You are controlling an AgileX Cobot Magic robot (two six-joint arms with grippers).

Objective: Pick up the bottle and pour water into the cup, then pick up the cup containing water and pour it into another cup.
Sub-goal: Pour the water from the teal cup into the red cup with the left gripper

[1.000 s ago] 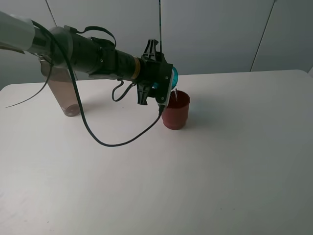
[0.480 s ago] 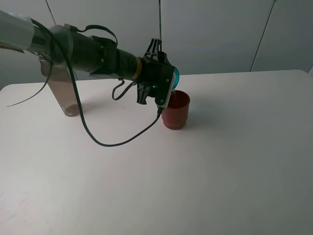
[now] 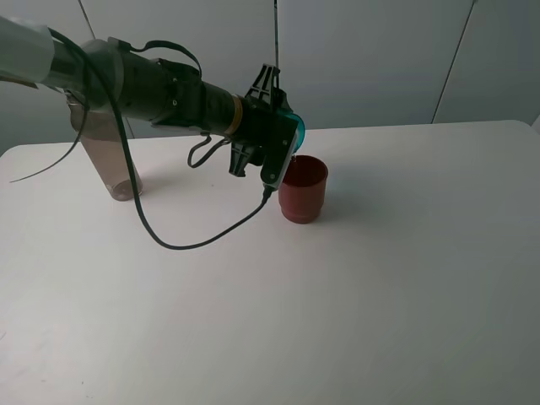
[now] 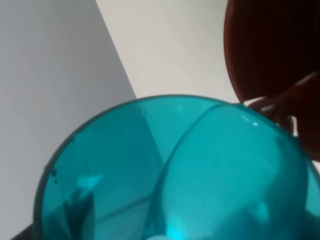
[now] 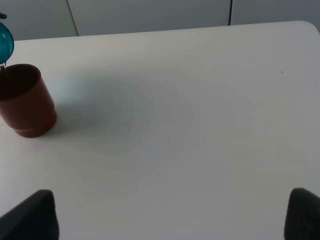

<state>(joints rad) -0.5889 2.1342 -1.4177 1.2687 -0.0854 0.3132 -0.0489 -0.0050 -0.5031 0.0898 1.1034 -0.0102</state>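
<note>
Teal cup [image 3: 296, 131] is held in the left gripper [image 3: 283, 148], tipped far over on its side just above the rim of the red cup [image 3: 303, 189], its mouth turned down toward the red cup's near-left edge. In the left wrist view the teal cup [image 4: 175, 175] fills most of the picture, with the red cup's dark inside [image 4: 272, 50] just beyond its lip. The gripper is closed on the teal cup, its jaws clamped round the tumbler's wall.

Upright on the white surface [image 3: 380, 278], the red cup stands near the middle, with a black cable [image 3: 194, 245] looping from the left arm through the air to its gripper. The bottle [image 3: 105, 156] stands upright well to the left, near the back edge, partly behind the arm.

From the right wrist view, the red cup [image 5: 26, 100] stands far off, and the right gripper's fingertips [image 5: 30, 215] sit wide apart at the frame's corners, holding nothing.
</note>
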